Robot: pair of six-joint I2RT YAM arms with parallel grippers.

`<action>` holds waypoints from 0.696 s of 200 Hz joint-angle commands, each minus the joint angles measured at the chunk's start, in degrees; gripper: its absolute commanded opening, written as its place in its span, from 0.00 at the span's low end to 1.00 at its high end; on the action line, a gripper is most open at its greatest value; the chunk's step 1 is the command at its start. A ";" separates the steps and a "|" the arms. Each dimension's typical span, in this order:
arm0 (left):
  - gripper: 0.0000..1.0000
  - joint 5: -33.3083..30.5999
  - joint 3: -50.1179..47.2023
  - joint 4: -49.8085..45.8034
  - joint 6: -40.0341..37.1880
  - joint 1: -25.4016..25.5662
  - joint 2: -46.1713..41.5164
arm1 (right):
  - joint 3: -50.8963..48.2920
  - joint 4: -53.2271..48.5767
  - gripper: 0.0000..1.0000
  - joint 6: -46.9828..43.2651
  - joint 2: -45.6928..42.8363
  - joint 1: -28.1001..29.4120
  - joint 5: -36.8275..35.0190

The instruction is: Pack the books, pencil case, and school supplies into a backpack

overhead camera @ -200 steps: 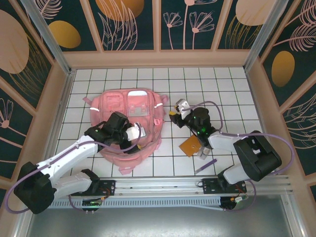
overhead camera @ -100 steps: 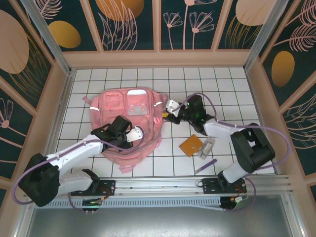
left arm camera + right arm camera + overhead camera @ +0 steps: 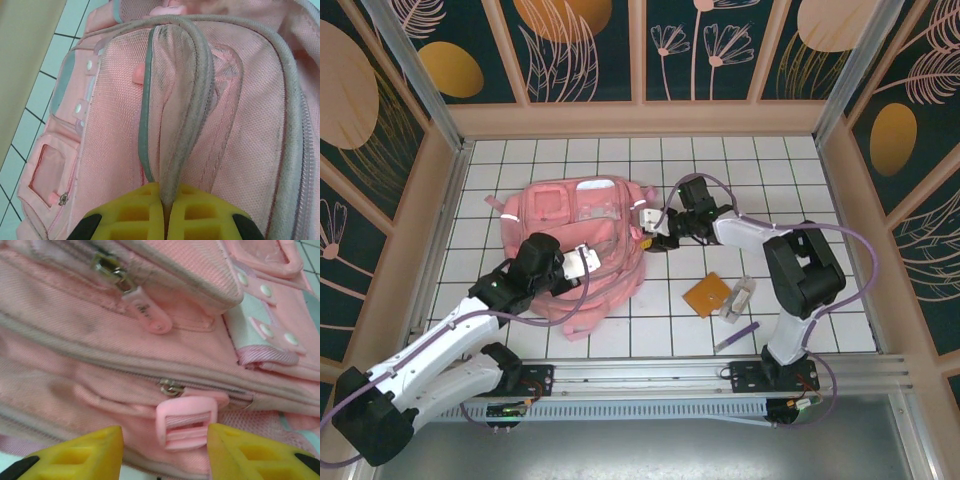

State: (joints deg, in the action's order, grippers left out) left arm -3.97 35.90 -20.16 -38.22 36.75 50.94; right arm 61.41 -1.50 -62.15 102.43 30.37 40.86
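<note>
From above, the pink backpack (image 3: 578, 235) lies flat on the white tiled surface (image 3: 800, 190), left of centre. The left arm (image 3: 450, 330) reaches up to its near edge, and the left jaws sit on the fabric there. The right arm (image 3: 760, 235) bends across from the other side, so the right jaws meet the bag's right edge. Well apart from the bag, on the right, a flat orange booklet (image 3: 708, 295) lies on the tiles. A pale narrow item (image 3: 740, 298) is just beside it, too small for me to make out. A thin purple pen (image 3: 736, 336) lies a little nearer the arms' bases.

At the left wrist, the yellow left jaws are closed tight. They pinch a raised fold of the backpack (image 3: 240, 125) along its grey zipper edging (image 3: 192, 90). The pink fabric is pulled up into a ridge running away from them.

At the right wrist, the yellow right jaws stand apart, right up against the side of the backpack (image 3: 75, 340). A pink plastic buckle (image 3: 186, 422) sits in the gap between them, right up against the right-hand tip. A pink zipper pull (image 3: 145, 310) hangs higher up the bag.
</note>
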 commanded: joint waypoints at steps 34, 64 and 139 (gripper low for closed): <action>0.00 6.60 -0.86 12.72 2.56 -0.93 -3.65 | -3.44 14.86 0.46 13.53 3.55 0.66 -3.79; 0.00 7.96 -2.57 13.54 3.23 -1.82 -4.11 | -9.41 22.60 0.29 20.53 2.20 0.65 -18.59; 0.00 18.14 -5.70 14.85 1.57 -4.95 -5.65 | -0.04 -7.20 0.43 0.36 -0.88 -2.87 2.25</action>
State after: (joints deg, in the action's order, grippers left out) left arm 6.15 30.28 -12.56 -35.79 32.29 47.48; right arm 54.96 8.60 -49.12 102.26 28.82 32.25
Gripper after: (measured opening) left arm 0.046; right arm 0.408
